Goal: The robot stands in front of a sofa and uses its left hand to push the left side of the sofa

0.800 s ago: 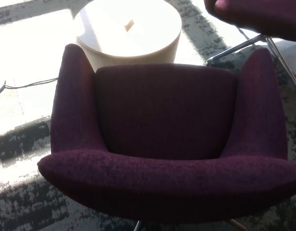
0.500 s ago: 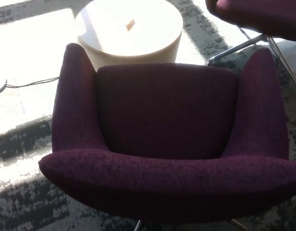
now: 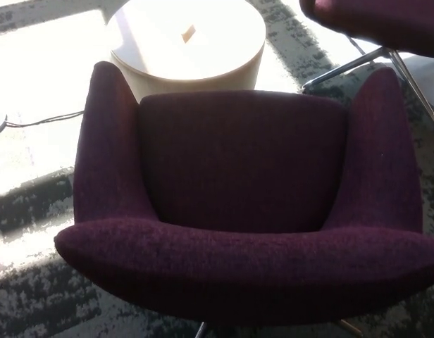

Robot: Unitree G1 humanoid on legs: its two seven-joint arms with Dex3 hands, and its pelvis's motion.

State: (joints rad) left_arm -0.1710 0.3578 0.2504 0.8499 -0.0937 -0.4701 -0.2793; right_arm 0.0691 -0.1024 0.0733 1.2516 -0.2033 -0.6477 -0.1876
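Only a sliver of the left robot hand shows in the head view, so can't tell if fingers are wide or closed. Push not begun, by my judgement. To do it well: bring the left robot hand in low from the left edge, flat vs. the outer face of the left armrest (image 3: 104, 148), push steady, not a jab. Sofa (image 3: 242, 204) fills mid-frame, just below camera; round table (image 3: 189, 42) behind it, second chair (image 3: 375, 21) top right.

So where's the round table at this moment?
In the head view, the round table stands top centre, just beyond the purple sofa's seat front, with a second purple chair to its right.
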